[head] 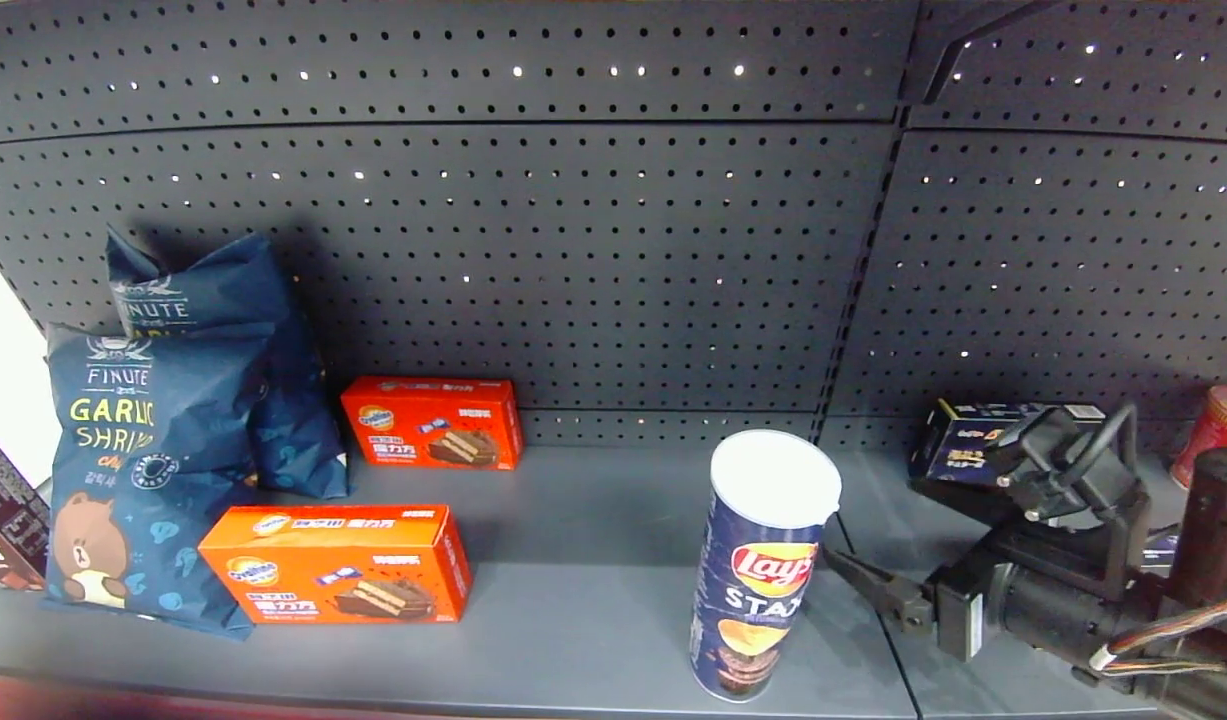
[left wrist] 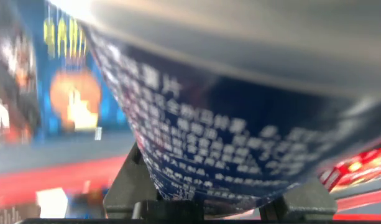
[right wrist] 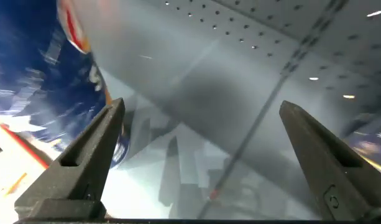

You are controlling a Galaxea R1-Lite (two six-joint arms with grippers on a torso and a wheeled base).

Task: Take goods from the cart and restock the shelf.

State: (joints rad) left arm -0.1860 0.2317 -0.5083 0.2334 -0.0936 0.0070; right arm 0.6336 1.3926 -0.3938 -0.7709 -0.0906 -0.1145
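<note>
**Restocking partly done: one can shelved, one in hand**

Working from the left end of the shelf (head: 593, 600), two blue snack bags (head: 133, 470) lean against the back panel. An orange biscuit box (head: 338, 565) lies flat near the front edge, and a second orange box (head: 433, 422) stands at the back.

The chip can (head: 763, 570) stands just inside the front edge, right of centre. Its long axis is vertical, with the white lid up and the label facing outward. This item is judged to be placed.

The right gripper (right wrist: 201, 106) sits just beside the can on its right, jaws spread wide and holding nothing. A dark box (head: 963, 435) and a red cup (head: 1218, 425) occupy the right end.

The left gripper (left wrist: 215, 193) appears clamped on a second dark blue can (left wrist: 240, 124). Its axis direction cannot be determined. This can is judged to be the remaining item to shelve.
</note>
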